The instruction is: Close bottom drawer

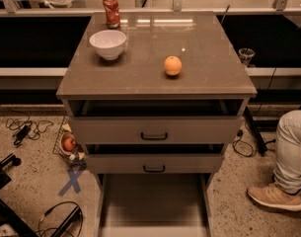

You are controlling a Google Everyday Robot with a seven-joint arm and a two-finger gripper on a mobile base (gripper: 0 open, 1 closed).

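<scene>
The bottom drawer [152, 201] stands pulled far out from under the desk's front edge. Its long box runs straight out from the cabinet toward the camera, so closing it means a push along that axis, back toward the desk's rear edge.

The gripper is not in view. Dark machine parts low on the floor, off the desk's front-left corner, may belong to the arm, so its position relative to the drawer can't be told, but its jaws are mostly open and closing.

The drawer's front panel and handle are cut off at the bottom of the view — the contact point for the push is hidden.

Above it, the middle drawer [154, 163] and top drawer [154, 130] each sit slightly open. A seated person's shoe [274, 197] rests on the floor off the front-right corner — near the drawer's side, though apart from it.
</scene>
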